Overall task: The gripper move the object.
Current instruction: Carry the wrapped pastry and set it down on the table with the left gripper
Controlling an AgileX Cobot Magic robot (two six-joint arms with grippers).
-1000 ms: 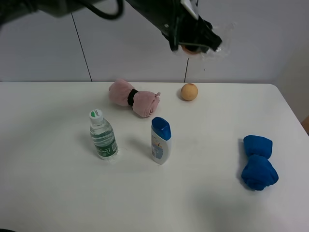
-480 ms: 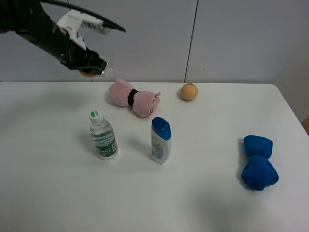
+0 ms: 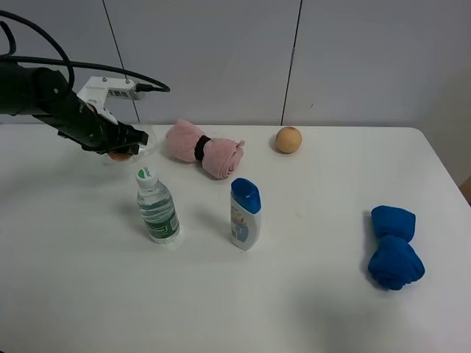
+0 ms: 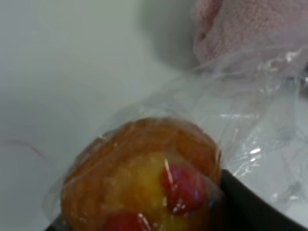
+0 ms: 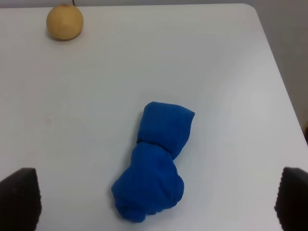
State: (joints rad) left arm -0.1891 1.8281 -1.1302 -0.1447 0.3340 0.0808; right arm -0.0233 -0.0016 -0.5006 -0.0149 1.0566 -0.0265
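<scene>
Left wrist view: gripper (image 3: 121, 141) clamped on object (image 4: 144, 178), beside pink towel (image 3: 202, 147); its slick wrap may slip. Trailing film could snag towel.

Left gripper (image 3: 118, 147) is clamping the object (image 4: 144, 178) just beyond the bottle (image 3: 156, 207); right gripper (image 5: 156, 192) is hanging wide open.
</scene>
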